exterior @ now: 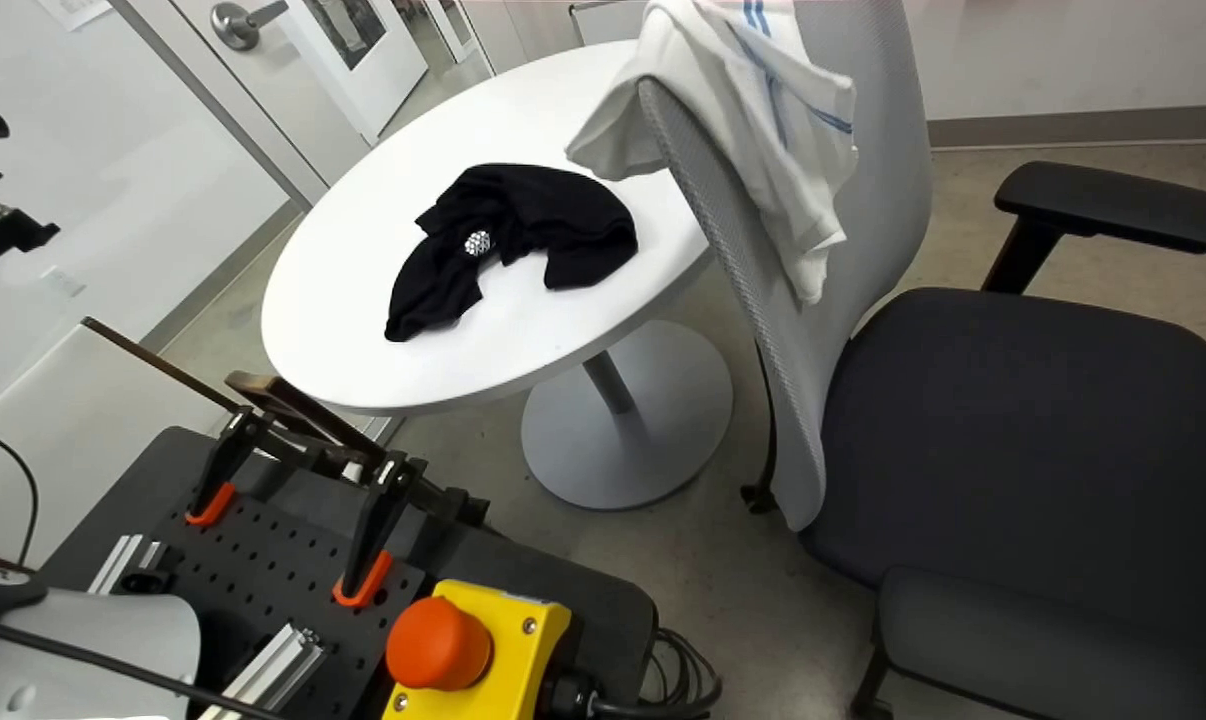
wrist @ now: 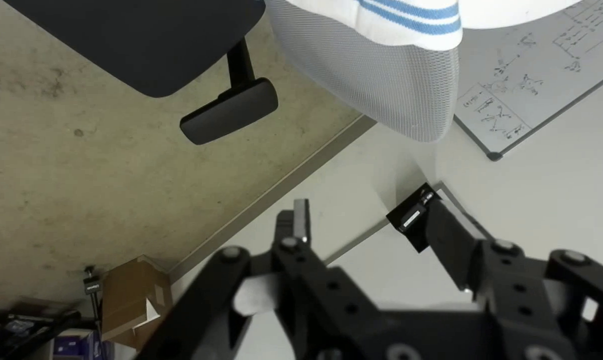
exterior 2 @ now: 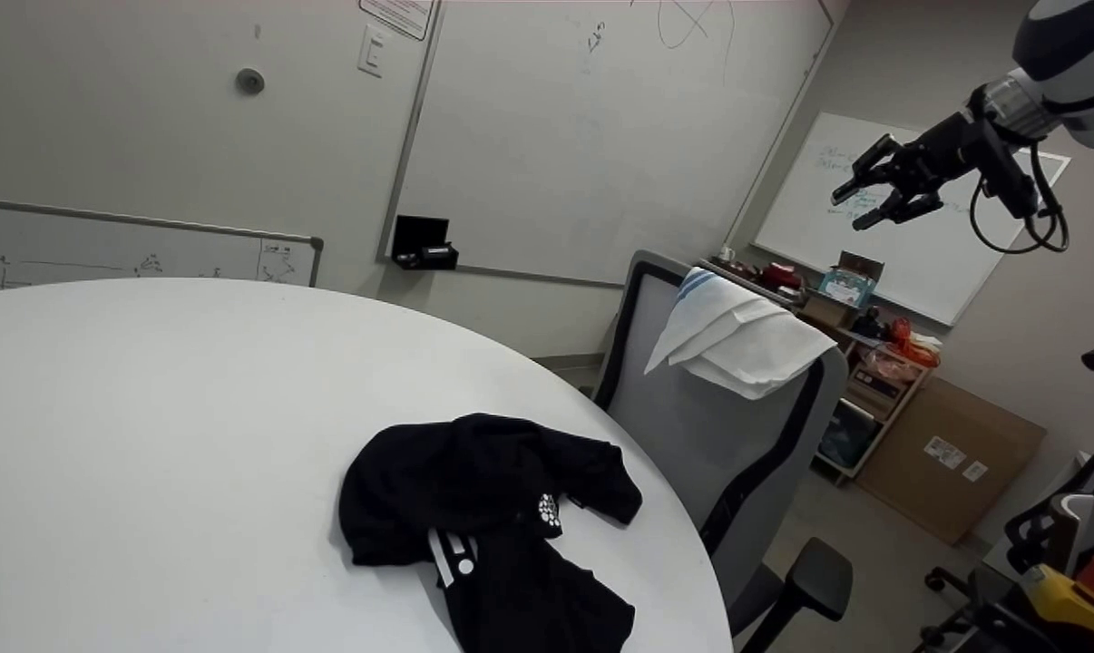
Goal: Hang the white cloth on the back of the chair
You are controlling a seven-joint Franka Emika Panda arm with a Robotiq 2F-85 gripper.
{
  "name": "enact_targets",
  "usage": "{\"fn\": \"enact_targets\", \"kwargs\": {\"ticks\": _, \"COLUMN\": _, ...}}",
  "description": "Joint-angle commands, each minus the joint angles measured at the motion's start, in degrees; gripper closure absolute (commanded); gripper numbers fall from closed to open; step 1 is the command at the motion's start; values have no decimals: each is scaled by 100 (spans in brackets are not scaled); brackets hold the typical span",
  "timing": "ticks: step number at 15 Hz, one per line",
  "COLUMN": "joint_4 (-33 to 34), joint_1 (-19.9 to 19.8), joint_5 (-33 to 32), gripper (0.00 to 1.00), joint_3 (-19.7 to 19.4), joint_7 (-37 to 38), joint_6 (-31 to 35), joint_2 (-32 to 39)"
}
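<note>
Spread and empty, the pincer (exterior 2: 849,210) hangs in the air, apart from the cloth (exterior: 773,150), which in both exterior views lies draped over the back (exterior 2: 669,422) of the chair (exterior: 963,390). It folds over the top, one part falling on the side of the seat (exterior: 1033,450), the other on the side facing the table (exterior: 353,270). By the look of it the hanging is done, and what remains is to keep from disturbing it.

Slipping seems the main danger. The cloth sits toward one rounded top corner rather than the middle, and the part over the seat looks the longer, so its own weight might drag it forward, or it could slide off that corner. A knock against the back would make either likelier. Were the pincer to go in and straighten things, it could snag a fold and pull everything loose. A black garment (exterior: 563,215) lies crumpled on the table; mistaking that for the job would be another error.
</note>
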Motion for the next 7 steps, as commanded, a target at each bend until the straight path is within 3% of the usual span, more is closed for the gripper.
{"fn": "enact_targets", "kwargs": {"ticks": 1, "joint_4": -29, "joint_1": 215, "joint_5": -132, "gripper": 6, "joint_3": 0, "joint_7": -255, "joint_6": -808, "joint_2": -139}}
{"fn": "enact_targets", "kwargs": {"ticks": 3, "joint_4": -148, "joint_1": 232, "joint_5": -235, "gripper": 0, "joint_3": 155, "joint_7": -352, "joint_6": -1219, "joint_2": -137}}
{"fn": "enact_targets", "kwargs": {"ticks": 4, "joint_4": -74, "joint_1": 182, "joint_5": -89, "gripper": 10, "joint_3": 77, "joint_7": -184, "joint_6": -921, "joint_2": -21}}
{"fn": "enact_targets", "kwargs": {"ticks": 5, "joint_4": -123, "joint_1": 205, "joint_5": -112, "gripper": 2, "joint_3": 122, "joint_7": -223, "joint_6": -1048, "joint_2": -20}}
{"fn": "enact_targets", "kwargs": {"ticks": 7, "joint_4": -173, "joint_1": 230, "joint_5": -130, "gripper": 0, "joint_3": 169, "joint_7": -238, "joint_6": -1087, "joint_2": -17}}
